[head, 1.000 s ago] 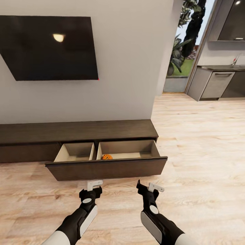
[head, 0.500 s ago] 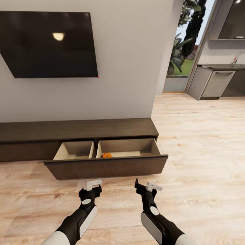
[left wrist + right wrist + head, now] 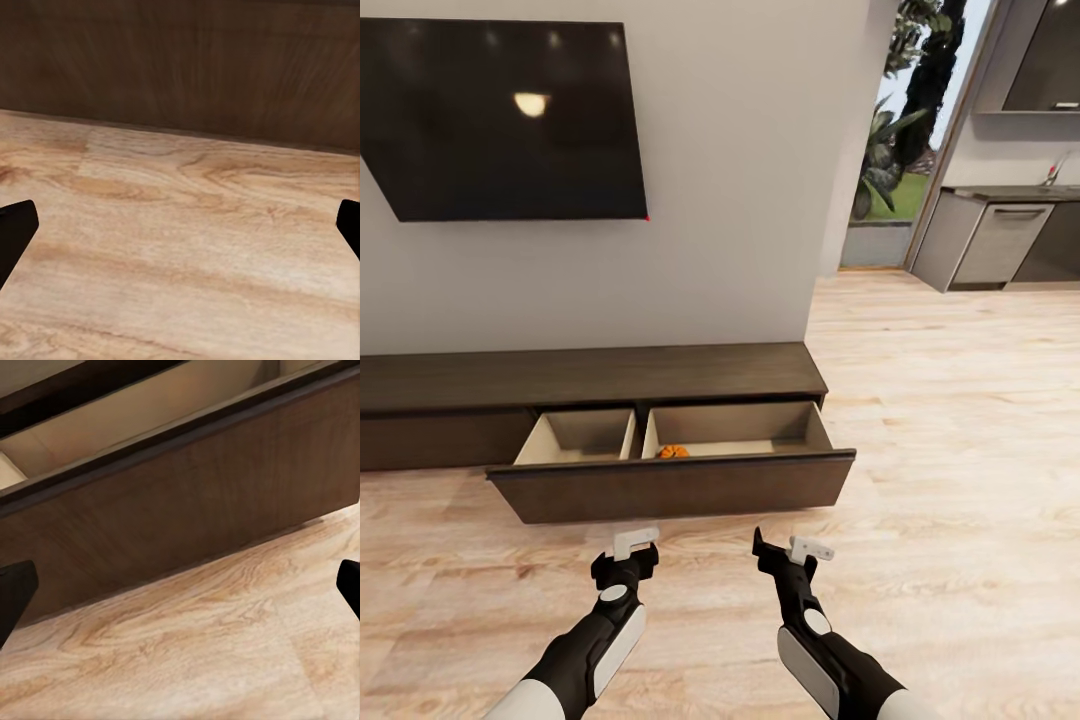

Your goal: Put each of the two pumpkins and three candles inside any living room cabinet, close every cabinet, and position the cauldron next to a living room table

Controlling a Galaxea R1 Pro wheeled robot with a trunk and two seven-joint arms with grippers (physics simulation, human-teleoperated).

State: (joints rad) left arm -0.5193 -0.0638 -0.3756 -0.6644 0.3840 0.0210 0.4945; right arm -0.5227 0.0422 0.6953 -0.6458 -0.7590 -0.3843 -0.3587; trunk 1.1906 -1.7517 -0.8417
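- One pumpkin (image 3: 673,451) sits inside the pulled-out drawer (image 3: 670,487) of the cabinet (image 3: 590,378), in the right compartment, tucked into the corner by the divider and close to the drawer front.
- The left compartment shows bare beige walls; its floor is hidden behind the drawer front.
- The cabinet runs long and low along the white wall, right under the dark television (image 3: 510,120), and its one wide drawer stands well out over the wooden floor (image 3: 940,420).
- Left claw (image 3: 626,552) hangs over the floor just short of the drawer front, below the left compartment; in the left wrist view its black fingertips (image 3: 15,232) sit wide apart at the edges with nothing between them, so it's released and empty.
- Right claw (image 3: 785,552) hangs beside it, below the right compartment, also short of the drawer front; in the right wrist view its fingertips (image 3: 13,589) are spread just as wide over bare floor, released too.
- Off to the right of the cabinet, past the wall's end, a doorway shows greenery and grey kitchen units (image 3: 985,240).
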